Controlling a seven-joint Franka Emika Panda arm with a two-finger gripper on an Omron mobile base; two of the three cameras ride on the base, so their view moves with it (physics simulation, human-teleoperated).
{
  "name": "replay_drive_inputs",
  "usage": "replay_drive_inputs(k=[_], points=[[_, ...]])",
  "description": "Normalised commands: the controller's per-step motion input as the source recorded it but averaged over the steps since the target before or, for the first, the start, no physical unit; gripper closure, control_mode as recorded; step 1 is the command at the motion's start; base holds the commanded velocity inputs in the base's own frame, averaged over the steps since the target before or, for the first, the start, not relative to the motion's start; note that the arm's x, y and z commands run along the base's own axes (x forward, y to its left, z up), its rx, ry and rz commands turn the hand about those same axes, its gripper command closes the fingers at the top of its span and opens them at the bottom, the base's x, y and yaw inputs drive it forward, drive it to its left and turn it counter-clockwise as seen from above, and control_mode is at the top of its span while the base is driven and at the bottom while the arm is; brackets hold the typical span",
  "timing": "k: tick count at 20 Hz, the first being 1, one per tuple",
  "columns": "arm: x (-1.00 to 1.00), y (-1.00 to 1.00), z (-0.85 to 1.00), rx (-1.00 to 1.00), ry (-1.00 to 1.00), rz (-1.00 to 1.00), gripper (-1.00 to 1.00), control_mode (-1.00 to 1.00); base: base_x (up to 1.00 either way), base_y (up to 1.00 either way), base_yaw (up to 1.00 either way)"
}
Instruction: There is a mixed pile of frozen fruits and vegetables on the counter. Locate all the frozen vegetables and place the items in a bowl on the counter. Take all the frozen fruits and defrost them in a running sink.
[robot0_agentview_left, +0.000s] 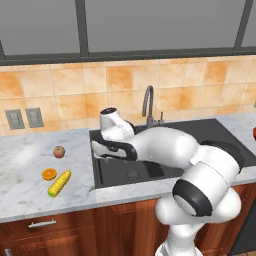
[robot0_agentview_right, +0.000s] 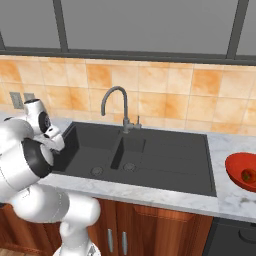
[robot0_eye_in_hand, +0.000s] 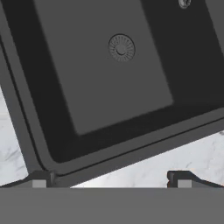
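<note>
A: Where's the gripper (robot0_eye_in_hand: 111, 183)?
B: Over the sink's (robot0_agentview_left: 117, 172) left basin near its front rim, fingers spread wide, holding nothing.
A: The food?
B: Apple (robot0_agentview_left: 59, 151), orange half (robot0_agentview_left: 49, 174) and corn (robot0_agentview_left: 59, 183) lie on the counter (robot0_agentview_left: 25, 190) left of the sink

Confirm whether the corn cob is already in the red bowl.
No: the corn cob lies on the counter left of the sink, beside the orange half.
</note>
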Motion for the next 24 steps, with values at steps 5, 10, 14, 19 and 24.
replay_drive_inputs(k=[5, 10, 14, 19, 24], points=[[0.03, 0.68, 0.23, -0.05, 0.31, -0.02, -1.00, -1.00, 0.00, 0.00, 0.00], [0.02, 0.71, -0.14, -0.05, -0.01, -0.18, -1.00, -1.00, 0.00, 0.00, 0.00], [0.00, 0.69, -0.32, 0.00, 0.00, -0.21, -1.00, -1.00, 0.00, 0.00, 0.00], [0.01, 0.63, -0.22, 0.00, -0.04, -0.22, -1.00, -1.00, 0.00, 0.00, 0.00], [0.19, 0.62, -0.30, 0.00, -0.11, -0.22, -1.00, -1.00, 0.00, 0.00, 0.00]])
